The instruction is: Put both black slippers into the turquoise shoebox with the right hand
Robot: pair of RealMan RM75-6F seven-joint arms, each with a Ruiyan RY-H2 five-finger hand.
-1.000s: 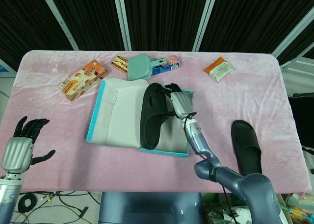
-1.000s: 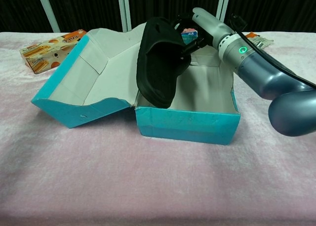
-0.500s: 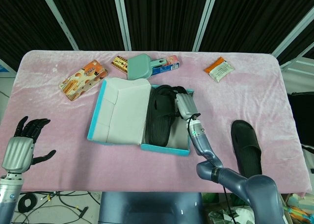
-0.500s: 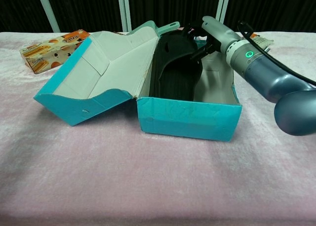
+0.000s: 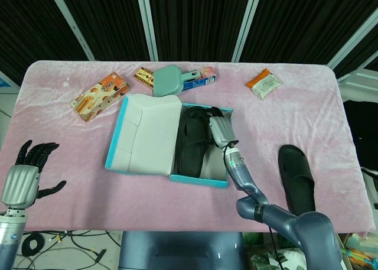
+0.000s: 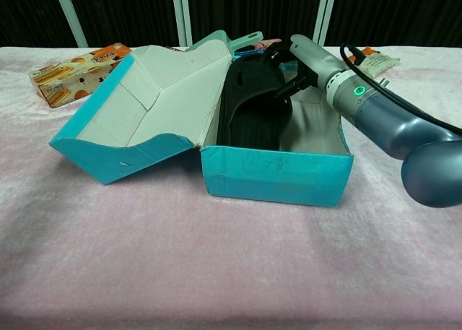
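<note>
The turquoise shoebox (image 5: 198,181) stands mid-table with its lid (image 5: 144,134) folded open to the left. One black slipper (image 5: 192,141) lies inside the box, leaning against its left wall (image 6: 253,117). My right hand (image 5: 217,131) reaches into the box from the right, and its fingers (image 6: 285,88) still hold the slipper's upper edge. The second black slipper (image 5: 297,176) lies sole-down on the pink cloth at the right, near the front edge. My left hand (image 5: 26,176) hovers at the front left corner, fingers spread, holding nothing.
Behind the box lie an orange snack box (image 5: 99,96), a small packet (image 5: 143,76), a teal dustpan (image 5: 171,80) and a blue carton (image 5: 205,78). An orange sachet (image 5: 264,83) lies at the back right. Pink cloth covers the table (image 5: 71,158).
The right hand has lowered the slipper from above the box's left wall down into the box. The lid has tipped up somewhat. The left hand has stayed still.
</note>
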